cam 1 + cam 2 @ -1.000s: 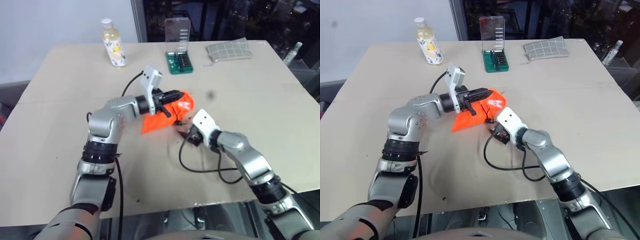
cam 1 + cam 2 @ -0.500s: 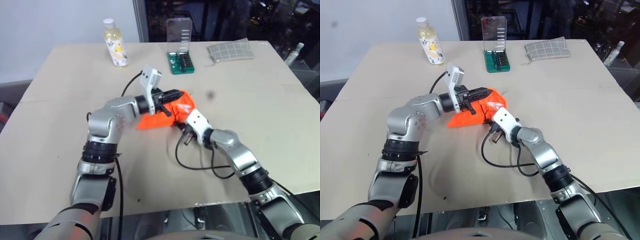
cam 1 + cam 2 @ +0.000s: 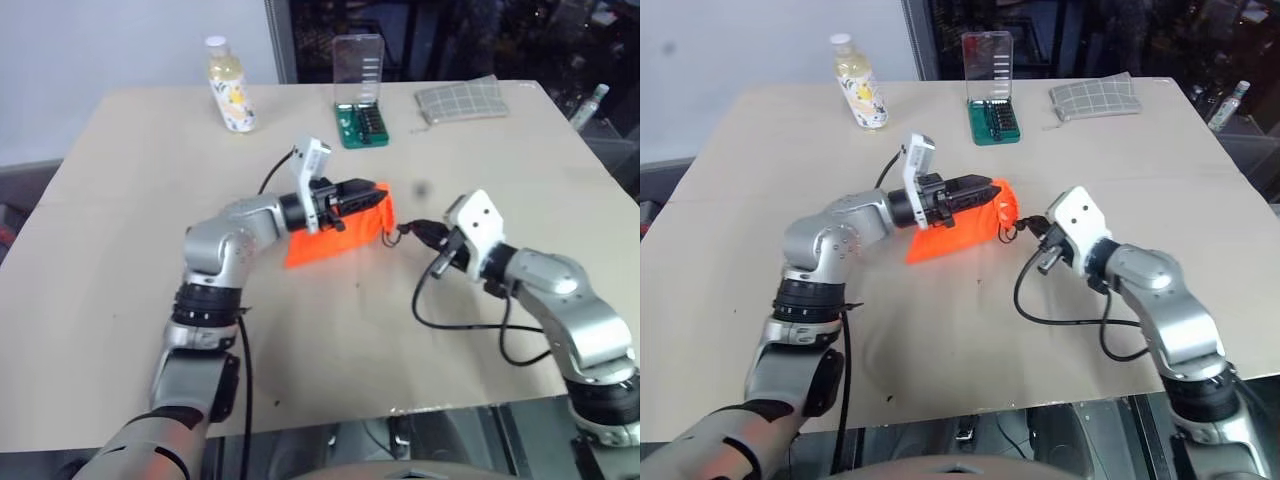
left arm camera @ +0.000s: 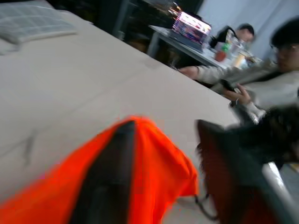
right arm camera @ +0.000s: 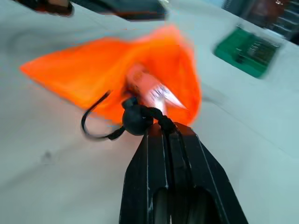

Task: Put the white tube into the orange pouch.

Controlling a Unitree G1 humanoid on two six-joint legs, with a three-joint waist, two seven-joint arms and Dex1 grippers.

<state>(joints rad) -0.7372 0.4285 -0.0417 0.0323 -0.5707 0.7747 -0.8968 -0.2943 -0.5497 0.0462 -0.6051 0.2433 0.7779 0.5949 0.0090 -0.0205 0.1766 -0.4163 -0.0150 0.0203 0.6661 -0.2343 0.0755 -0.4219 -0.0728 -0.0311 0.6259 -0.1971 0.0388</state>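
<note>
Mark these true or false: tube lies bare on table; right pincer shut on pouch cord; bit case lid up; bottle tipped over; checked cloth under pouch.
1. The small white squeeze tube lies bare on the table. False: it sits in the mouth of the flat orange fabric pouch.
2. The right pincer is shut on the pouch's black cord. True.
3. The green bit case has its clear lid standing up. True.
4. The clear yellowish bottle has tipped over. False: it stands upright.
5. The grey checked cloth lies under the pouch. False: it lies apart, at the table's far edge.
</note>
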